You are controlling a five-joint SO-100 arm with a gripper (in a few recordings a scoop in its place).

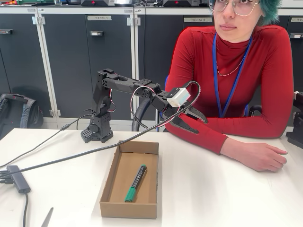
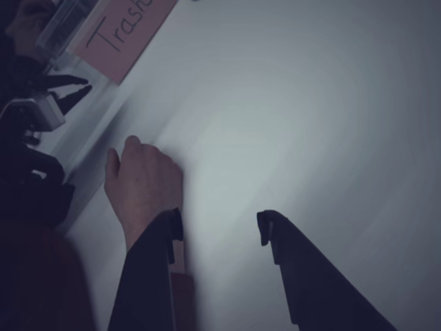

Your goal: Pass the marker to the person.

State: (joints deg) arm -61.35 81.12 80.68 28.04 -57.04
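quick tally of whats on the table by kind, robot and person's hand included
marker: 1
cardboard tray: 1
robot arm with open gripper: 2
person's hand: 1
cable adapter: 1
trash box: 1
pointed grey object: 1
total: 8

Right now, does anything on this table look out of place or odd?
Nothing stands out. The marker lies flat in the box, the open end effector hangs above the table, and the person's hand rests on it.
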